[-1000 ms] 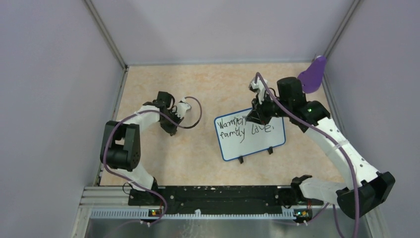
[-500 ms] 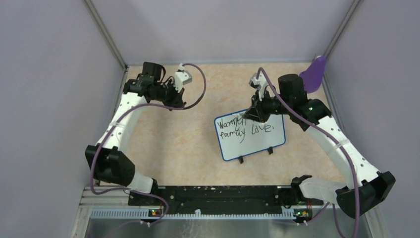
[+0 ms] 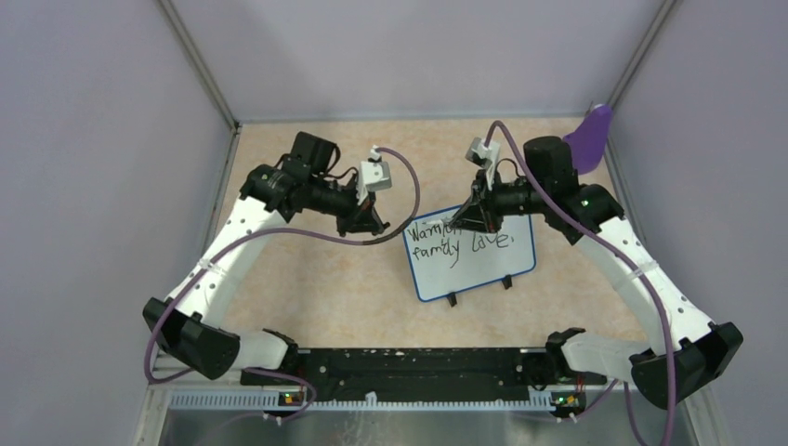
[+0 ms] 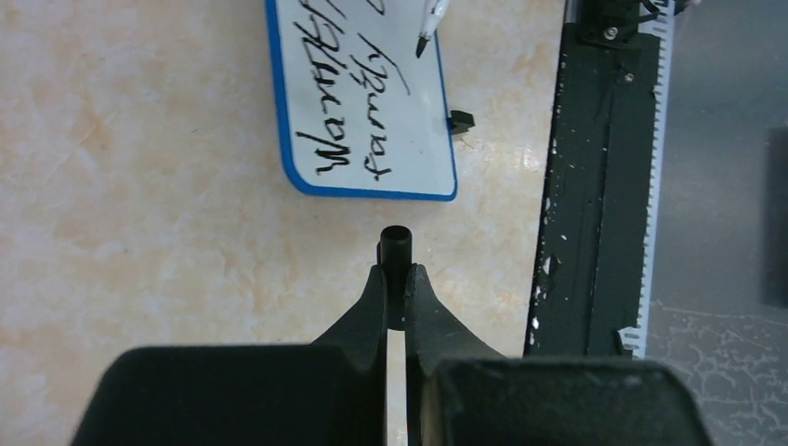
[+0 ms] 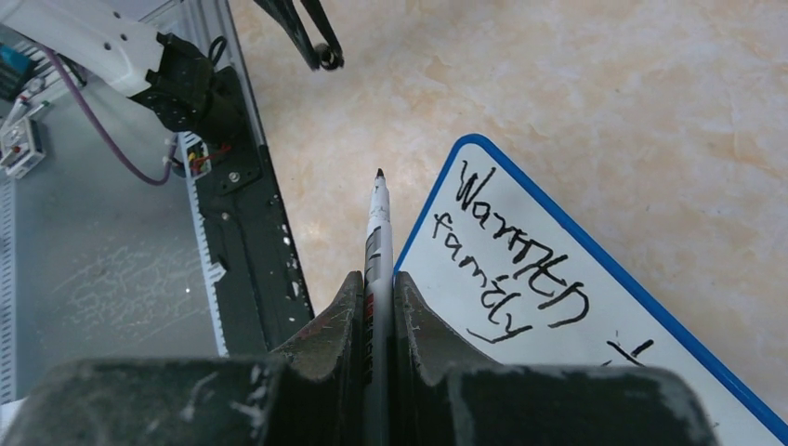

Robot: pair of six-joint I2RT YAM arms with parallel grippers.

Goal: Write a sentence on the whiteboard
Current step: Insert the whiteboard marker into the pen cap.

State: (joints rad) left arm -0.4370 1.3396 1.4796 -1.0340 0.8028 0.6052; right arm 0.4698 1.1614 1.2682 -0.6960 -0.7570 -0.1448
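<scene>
The whiteboard [image 3: 483, 265] lies flat right of centre, blue-rimmed, two black feet on its near edge. The sentence [image 3: 457, 240] runs in two black handwritten lines, roughly "Warmth in / family love". My right gripper [image 3: 472, 216] hovers over the board's far-left part, shut on a white marker [image 5: 378, 218] whose dark tip points past the board's rim [image 5: 437, 200]. My left gripper [image 3: 370, 223] is just left of the board, shut on a small black marker cap [image 4: 395, 243]. The board [image 4: 372, 111] and the marker tip [image 4: 426, 32] also show in the left wrist view.
A purple scoop-shaped object [image 3: 587, 139] leans in the far right corner. Lilac walls close in the left, back and right sides. The black base rail [image 3: 400, 364] runs along the near edge, also in the left wrist view [image 4: 599, 186].
My left arm has swung from the left side to the far-left corner and then right, ending beside the board's left edge. My right gripper has shifted slightly left over the board.
</scene>
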